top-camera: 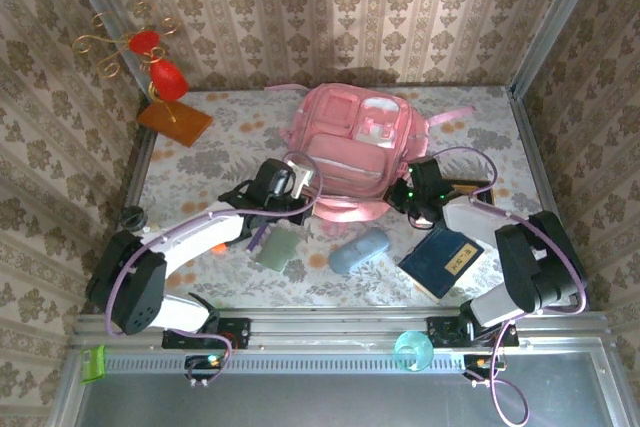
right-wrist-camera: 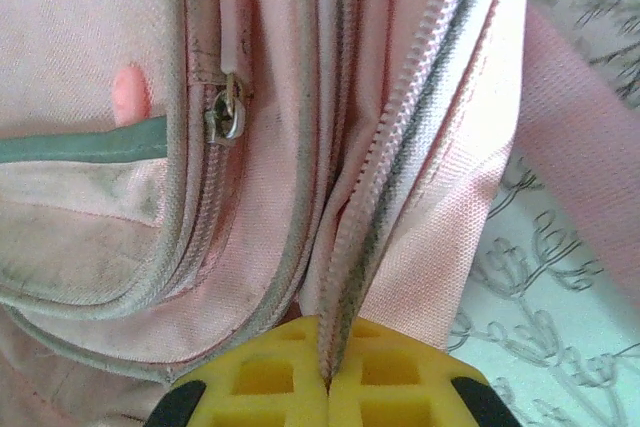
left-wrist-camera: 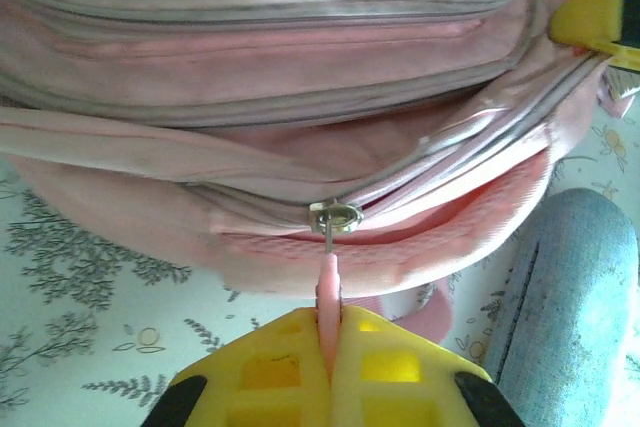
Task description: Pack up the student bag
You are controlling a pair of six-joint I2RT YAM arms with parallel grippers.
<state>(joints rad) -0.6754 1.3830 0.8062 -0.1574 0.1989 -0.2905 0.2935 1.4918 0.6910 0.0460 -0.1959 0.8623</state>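
**Left gripper** (left-wrist-camera: 330, 335): yellow fingers are pressed together on the slim pink zipper pull (left-wrist-camera: 328, 292). The pull hangs from a silver metal slider (left-wrist-camera: 336, 217) on the near side of the bag.

**Flat grey-green pouch** (top-camera: 277, 245): lies on the pale floral table (top-camera: 190, 172), just in front of the left gripper and outside the bag.

**Rounded blue-grey fabric case** (top-camera: 358, 250): lies on the table near the bag's front edge, also outside the bag.

**Large soft pink fabric student bag** (top-camera: 350, 142): lies at the centre-back of the table, pockets upward, between the two grippers. In the left wrist view the zipper track gapes to the right of the slider and shows pink lining, so the opening looks partly made rather than full width.

**Right gripper** (right-wrist-camera: 328, 352): yellow fingers are closed together, pinching the bag's grey-toothed zipper edge (right-wrist-camera: 400, 147) and the pink fabric at its right side.

**Dark blue hardback book** (top-camera: 440, 260): lies on the table beside the right arm, outside the bag.

**Status, as judged:** the unzipping is in hand — one gripper on the pull, the other bracing the bag. No contents can be made out inside. Left to do — finish the opening, load the pouch, case and book, then zip the bag shut.
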